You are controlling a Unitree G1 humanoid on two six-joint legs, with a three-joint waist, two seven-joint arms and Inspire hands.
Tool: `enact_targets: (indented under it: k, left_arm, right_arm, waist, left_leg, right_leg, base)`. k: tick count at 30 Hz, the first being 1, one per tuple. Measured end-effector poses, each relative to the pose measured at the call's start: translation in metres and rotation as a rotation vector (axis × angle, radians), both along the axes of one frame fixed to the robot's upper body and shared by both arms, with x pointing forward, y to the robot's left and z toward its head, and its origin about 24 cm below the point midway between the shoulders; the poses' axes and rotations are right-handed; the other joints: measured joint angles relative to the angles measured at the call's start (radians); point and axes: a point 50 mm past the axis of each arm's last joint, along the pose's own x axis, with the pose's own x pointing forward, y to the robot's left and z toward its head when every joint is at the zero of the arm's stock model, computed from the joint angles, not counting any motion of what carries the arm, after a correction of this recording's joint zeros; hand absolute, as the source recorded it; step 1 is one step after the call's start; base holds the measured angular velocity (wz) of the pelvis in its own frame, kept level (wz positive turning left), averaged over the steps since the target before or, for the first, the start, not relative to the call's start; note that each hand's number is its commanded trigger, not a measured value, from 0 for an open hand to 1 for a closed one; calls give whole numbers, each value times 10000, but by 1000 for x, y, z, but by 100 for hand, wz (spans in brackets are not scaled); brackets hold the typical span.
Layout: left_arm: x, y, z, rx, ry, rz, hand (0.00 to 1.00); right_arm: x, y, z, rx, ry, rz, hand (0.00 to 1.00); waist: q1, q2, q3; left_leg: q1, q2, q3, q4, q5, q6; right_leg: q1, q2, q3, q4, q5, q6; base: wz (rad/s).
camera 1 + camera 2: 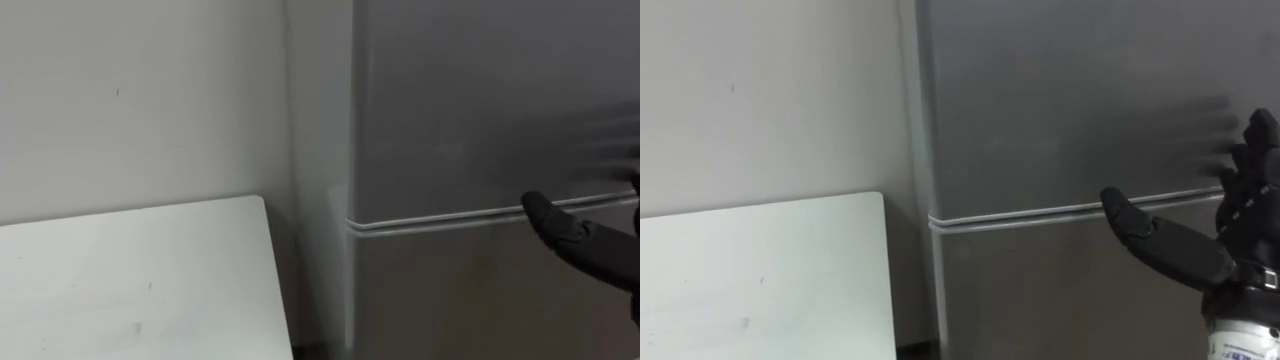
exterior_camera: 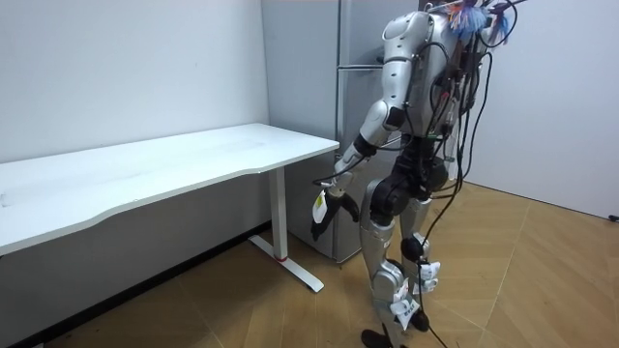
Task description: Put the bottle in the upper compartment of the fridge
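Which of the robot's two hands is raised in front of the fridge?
The right hand, open at the door seam of the fridge; the left hand hangs low beside the table.

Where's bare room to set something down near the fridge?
The white table is bare up to its edge beside the fridge. The strip between them is narrow. The right hand, open, crowds the fridge's front on the right.

White table point(image 1: 140, 280) against grey wall point(image 1: 140, 100)
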Motion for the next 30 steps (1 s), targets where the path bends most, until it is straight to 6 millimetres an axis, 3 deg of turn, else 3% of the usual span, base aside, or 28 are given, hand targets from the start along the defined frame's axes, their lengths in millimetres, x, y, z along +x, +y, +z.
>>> enact_targets:
  k: [8, 17, 30]
  left_arm:
    - [5, 0, 1, -36, -66, 27, 0]
    - [5, 3, 2, 44, 41, 175, 0]
    - [4, 3, 2, -52, -26, 365, 0]
  right_arm:
    - [9, 2, -3, -347, 128, -443, 0]
    - [15, 1, -8, -327, 480, -649, 0]
    - [20, 0, -14, -523, 812, -797, 0]
  waist:
    - [174, -82, 44]
    - [180, -257, -21]
    - [203, -248, -1]
  left_leg:
    - [-102, -12, -162, 77, 7, 10]
    - [-230, -18, -337, 81, 141, 9]
    - [-97, -7, -509, 51, 158, -6]
  right_leg:
    - [-116, -6, 2, 20, 12, -22]
    - [-183, -25, -138, 12, 110, -79]
    - [61, -24, -268, -27, 146, -113]
  base:
    - [-1]
    - [3]
    - [1]
